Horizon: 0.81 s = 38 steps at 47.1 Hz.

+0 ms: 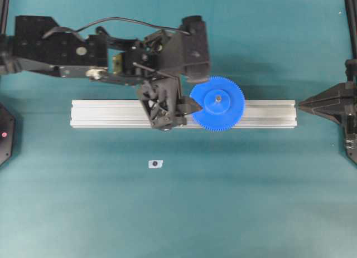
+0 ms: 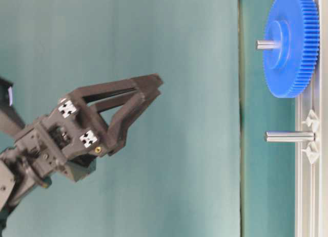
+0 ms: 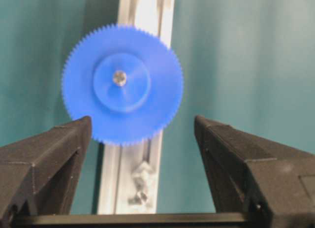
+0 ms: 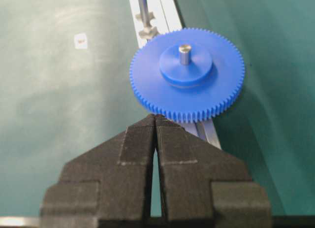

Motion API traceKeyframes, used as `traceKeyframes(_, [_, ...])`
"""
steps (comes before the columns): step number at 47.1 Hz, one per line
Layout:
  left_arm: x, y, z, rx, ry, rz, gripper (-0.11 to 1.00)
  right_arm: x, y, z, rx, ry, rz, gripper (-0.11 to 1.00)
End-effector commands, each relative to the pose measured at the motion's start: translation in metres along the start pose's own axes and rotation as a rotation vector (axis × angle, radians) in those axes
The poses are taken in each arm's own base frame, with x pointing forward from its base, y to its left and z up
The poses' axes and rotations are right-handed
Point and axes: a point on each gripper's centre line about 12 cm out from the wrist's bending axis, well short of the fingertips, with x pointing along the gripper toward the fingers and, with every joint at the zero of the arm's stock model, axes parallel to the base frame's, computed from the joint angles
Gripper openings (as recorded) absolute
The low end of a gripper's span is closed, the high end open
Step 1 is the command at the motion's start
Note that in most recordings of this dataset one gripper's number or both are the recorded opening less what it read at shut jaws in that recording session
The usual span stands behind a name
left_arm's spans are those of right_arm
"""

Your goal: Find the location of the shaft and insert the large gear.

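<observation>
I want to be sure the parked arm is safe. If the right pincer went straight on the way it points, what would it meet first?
Probably the toothed rim of the blue gear, which sits on the rail straight ahead of the shut right pincer; heights are hard to judge.

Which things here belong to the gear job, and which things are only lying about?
Belong to the job:
- large gear, already seated on its shaft
- aluminium rail that bears the shafts
- left gripper, open, near the gear

Lying about:
- second shaft, bare
- small white tag on the table
- right gripper, shut, apart from the gear
</observation>
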Motion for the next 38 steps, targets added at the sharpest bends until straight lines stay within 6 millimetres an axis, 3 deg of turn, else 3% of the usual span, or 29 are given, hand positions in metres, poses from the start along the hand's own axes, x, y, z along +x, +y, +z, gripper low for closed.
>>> traceKeyframes(1, [-0.022, -0.001, 0.010, -0.005, -0.083, -0.003, 0.81, 0.000, 0.000, 0.004, 0.013, -0.010, -0.002, 0.01])
traceKeyframes(17, [-0.032, -0.001, -0.005, -0.017, -0.092, -0.005, 0.81, 0.000, 0.000, 0.005, 0.013, -0.012, 0.000, 0.01])
traceKeyframes(38, [-0.036, -0.001, -0.006, -0.018, -0.146, -0.007, 0.81, 0.000, 0.000, 0.003, 0.013, -0.010, -0.002, 0.01])
